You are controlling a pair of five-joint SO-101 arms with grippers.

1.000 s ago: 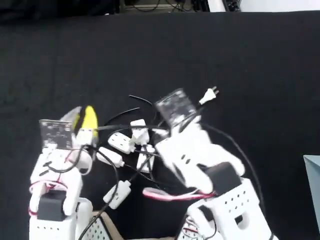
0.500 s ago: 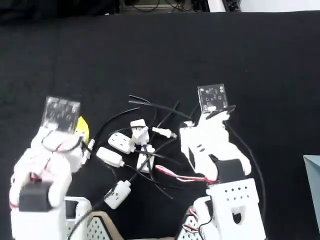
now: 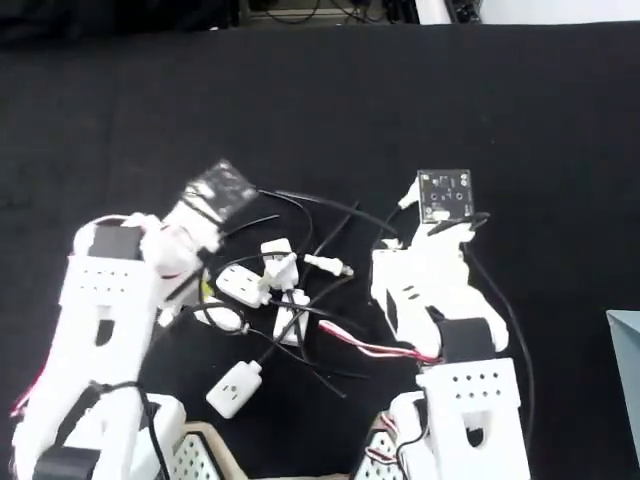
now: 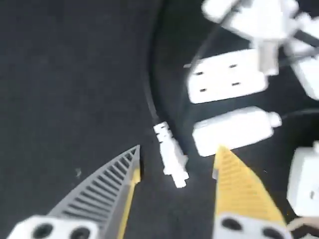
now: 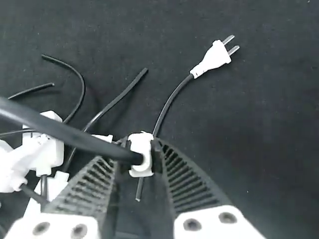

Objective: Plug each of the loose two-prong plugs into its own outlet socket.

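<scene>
1. Table (image 3: 520,110) under black cloth, edge to edge.
2. Near its middle, a tangle of black cords (image 3: 330,212) with white outlet sockets (image 3: 240,283) and a two-prong plug (image 3: 328,265) among them.
3. Toward the near edge, another socket block (image 3: 235,388), face up.
4. Right of the tangle, a second two-prong plug (image 5: 214,57), lying apart, prongs pointing away.
5. By the right edge, corner of a pale teal object (image 3: 626,340).

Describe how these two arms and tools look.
The left arm and right arm are white with black motor blocks, red wires and a dark circuit board. The left tool has one grey ribbed finger, one yellow; the right tool has dark, ribbed ones.
</scene>
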